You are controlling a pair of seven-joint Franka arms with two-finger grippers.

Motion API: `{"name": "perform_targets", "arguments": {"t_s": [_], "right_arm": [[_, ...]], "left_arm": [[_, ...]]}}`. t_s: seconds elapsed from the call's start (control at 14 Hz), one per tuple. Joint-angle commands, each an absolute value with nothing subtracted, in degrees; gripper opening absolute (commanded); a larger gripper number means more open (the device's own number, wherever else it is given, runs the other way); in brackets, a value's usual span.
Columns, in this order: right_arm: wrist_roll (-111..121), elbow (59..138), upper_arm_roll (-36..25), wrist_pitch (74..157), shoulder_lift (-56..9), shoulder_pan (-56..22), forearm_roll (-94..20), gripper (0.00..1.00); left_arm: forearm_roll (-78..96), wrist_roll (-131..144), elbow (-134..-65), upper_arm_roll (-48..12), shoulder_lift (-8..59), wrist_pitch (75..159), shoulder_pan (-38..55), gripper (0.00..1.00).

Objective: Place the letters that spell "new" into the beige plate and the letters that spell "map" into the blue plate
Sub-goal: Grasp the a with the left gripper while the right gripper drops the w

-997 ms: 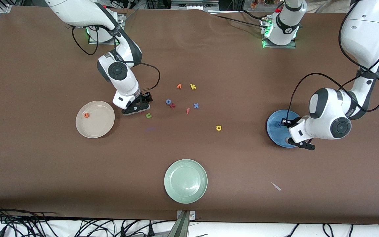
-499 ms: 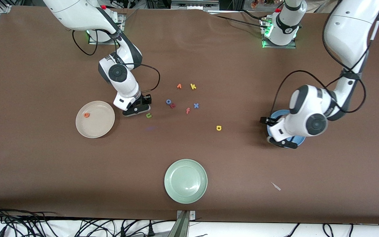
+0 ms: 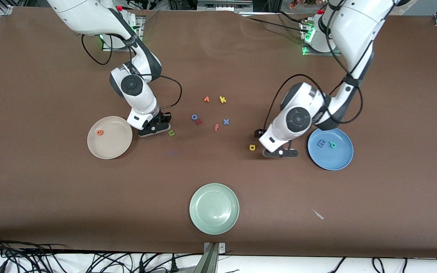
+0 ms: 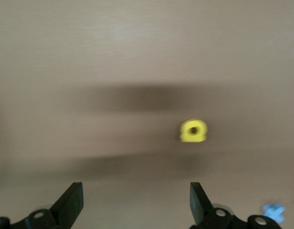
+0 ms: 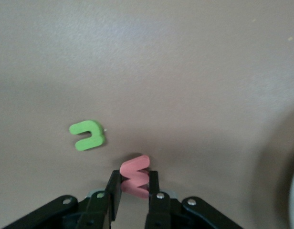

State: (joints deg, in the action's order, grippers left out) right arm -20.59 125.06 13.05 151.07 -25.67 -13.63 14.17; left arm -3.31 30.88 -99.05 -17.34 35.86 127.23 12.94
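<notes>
so the left gripper (image 3: 275,151), fingers spread wide, has the small yellow foam a (image 3: 252,147) sitting right by it, while the right gripper (image 5: 133,191) is pinching the pinkish-red foam w (image 5: 135,175).

**Brown table: what lies on it**

My worktop, a brown-covered table (image 3: 51,189), carries: a round beige plate (image 3: 118,146); a round blue plate (image 3: 338,161); a round pale green plate (image 3: 214,208); a green foam n (image 3: 171,133); a yellow foam a (image 3: 252,147); and a loose cluster of yellow k (image 3: 222,99), blue x (image 3: 226,121) and orange f (image 3: 216,127).
</notes>
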Motion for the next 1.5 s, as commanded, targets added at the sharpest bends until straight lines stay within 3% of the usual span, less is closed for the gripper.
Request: {"name": "perform_targets", "arguments": {"t_s": [0.0,0.21,0.36,0.5,0.64,0.71,0.78,0.85,1.0,1.21,1.42], "right_arm": [[-17.6,120.43,12.49,142.07,-23.3,-13.36,15.2,0.21],[-3.38,114.18,7.83,130.11,-21.1,-12.4,14.42,0.21],[2.52,114.52,6.07,127.45,-18.99,-10.64,14.24,0.21],[5.7,118.36,5.89,128.92,-18.2,-6.79,13.63,0.24],[7.9,125.21,5.63,136.28,-16.71,-4.49,12.22,0.3],[7.91,128.03,5.45,139.89,-16.26,-4.4,12.22,0.37],[7.82,129.01,5.01,141.31,-16.35,-4.39,12.22,0.55],[7.65,128.94,4.92,141.41,-16.43,-4.39,12.22,0.73],[6.86,128.59,5.18,141.15,-16.35,-4.39,12.22,0.81],[1.6,126.31,7.8,141.33,-17.92,-4.74,12.22,0.84],[-7.62,121.57,10.54,140.89,-20.65,-8.68,12.3,0.86]], "left_arm": [[-4.48,32.0,-97.91,-16.61,38.66,132.26,14.59,0.92],[-4.4,31.99,-97.82,-16.35,40.51,137.01,16.69,0.9],[-7.36,32.43,-95.99,-14.69,42.18,137.9,18.62,0.9],[-9.66,32.7,-94.75,-14.59,43.5,137.99,18.72,0.85],[-11.94,31.99,-93.7,-14.42,44.29,137.99,18.55,0.82],[-13.26,32.17,-93.69,-14.41,44.64,137.99,18.72,0.75],[-13.62,32.6,-93.6,-14.5,45.34,137.99,18.72,0.71],[-13.8,32.43,-93.6,-14.5,45.44,138.08,18.72,0.6],[-13.71,32.69,-93.69,-14.5,45.62,137.99,18.72,0.39],[-13.01,32.78,-93.6,-14.59,45.09,137.9,18.63,0.12],[-13.01,31.91,-93.34,-14.68,42.99,137.02,17.23,0.1]]}}
